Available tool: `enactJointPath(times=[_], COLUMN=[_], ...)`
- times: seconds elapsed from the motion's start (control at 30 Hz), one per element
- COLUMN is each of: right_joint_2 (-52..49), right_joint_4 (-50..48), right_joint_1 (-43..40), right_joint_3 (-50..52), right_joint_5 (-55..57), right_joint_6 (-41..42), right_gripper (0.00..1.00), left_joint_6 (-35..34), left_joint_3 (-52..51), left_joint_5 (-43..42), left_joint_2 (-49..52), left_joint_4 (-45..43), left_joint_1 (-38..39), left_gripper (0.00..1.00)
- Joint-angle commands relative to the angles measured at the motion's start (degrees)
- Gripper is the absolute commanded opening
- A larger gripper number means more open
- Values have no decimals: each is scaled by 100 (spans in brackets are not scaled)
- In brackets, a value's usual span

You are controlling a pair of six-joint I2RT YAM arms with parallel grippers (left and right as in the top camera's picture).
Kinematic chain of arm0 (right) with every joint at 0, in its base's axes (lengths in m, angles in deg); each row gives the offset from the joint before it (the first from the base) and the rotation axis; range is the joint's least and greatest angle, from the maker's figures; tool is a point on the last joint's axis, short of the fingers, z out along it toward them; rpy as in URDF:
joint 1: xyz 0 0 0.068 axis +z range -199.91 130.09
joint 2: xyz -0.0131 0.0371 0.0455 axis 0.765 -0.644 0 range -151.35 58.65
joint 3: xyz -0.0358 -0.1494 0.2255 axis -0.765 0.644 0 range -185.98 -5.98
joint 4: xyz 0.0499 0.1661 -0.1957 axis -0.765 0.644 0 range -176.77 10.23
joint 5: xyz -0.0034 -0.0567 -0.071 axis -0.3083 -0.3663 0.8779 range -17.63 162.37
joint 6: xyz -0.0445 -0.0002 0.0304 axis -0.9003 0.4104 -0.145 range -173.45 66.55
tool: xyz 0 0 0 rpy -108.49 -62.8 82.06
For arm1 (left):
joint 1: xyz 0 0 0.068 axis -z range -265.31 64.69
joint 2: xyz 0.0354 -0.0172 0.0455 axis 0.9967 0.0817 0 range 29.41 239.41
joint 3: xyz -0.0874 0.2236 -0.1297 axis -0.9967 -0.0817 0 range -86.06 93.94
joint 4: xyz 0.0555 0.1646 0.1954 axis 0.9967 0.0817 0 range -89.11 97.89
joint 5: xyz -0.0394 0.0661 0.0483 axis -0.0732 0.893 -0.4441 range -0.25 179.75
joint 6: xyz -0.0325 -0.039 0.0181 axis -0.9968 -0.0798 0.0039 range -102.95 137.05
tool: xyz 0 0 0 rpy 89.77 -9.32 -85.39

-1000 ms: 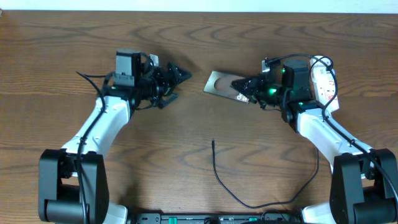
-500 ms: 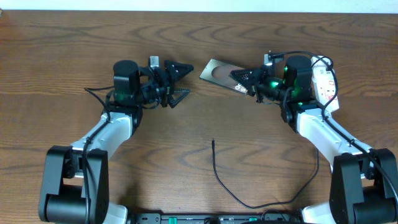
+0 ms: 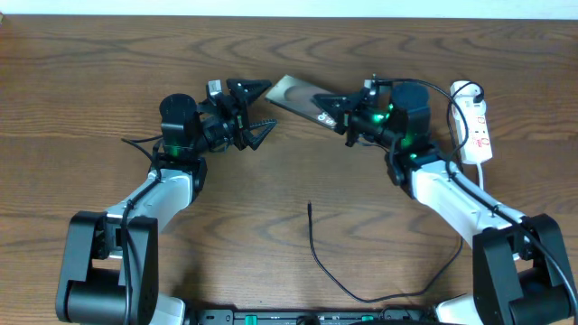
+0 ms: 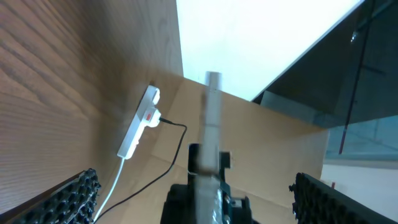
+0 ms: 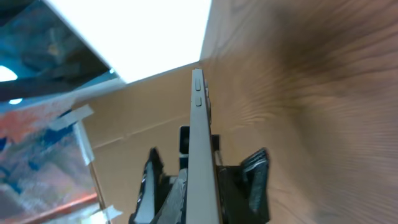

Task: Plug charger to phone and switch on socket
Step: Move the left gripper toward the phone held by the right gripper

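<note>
Two arms: both reach toward the middle of the desk's far edge, their claws facing each other over the wood.
Right claw: closed on one end of the phone; the right wrist view shows the slab edge-on, pinched between the dark fingers.
Phone: held near the middle of the far edge, angled, its free end pointing at the left arm; the pale oval patch faces up in the overhead view, and white lettering shows close to the grip. Its thin side with small buttons runs up the middle of the right wrist view.
Left claw: spread wide and holding nothing, just beside the phone's free end; whether the upper tip touches it cannot be told. The left wrist view has the ridged fingers far apart at the bottom corners, with the phone blurred and edge-on between them, farther off.
Charger: lying loose on the desk, curving along the near edge; its plug tip rests toward the desk's middle, well apart from the phone.
Socket: flat toward the far right corner, beyond the right arm; in the left wrist view a thin black lead leaves its side.
</note>
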Motion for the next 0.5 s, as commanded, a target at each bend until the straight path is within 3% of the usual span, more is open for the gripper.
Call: enactJointPath(times=[0.0,0.2,0.47], right_joint_2=[15,15,15], right_joint_4=[-140,-151,-146], right_joint_1=[157,391,839], right_joint_3=[-92,-92,-92], right_joint_5=[153,212,413], right_joint_6=[162,155,20], right_gripper=[1,1,1], left_joint_6=[-103,-50,590], left_joint_3=[-22,-22,-22], left_joint_5=[216,308,422], left_joint_2=[-92,-92,-92], left_joint_4=[-15,-17,-17], left_joint_1=[-28,-15,-11], left_gripper=[96,96,96])
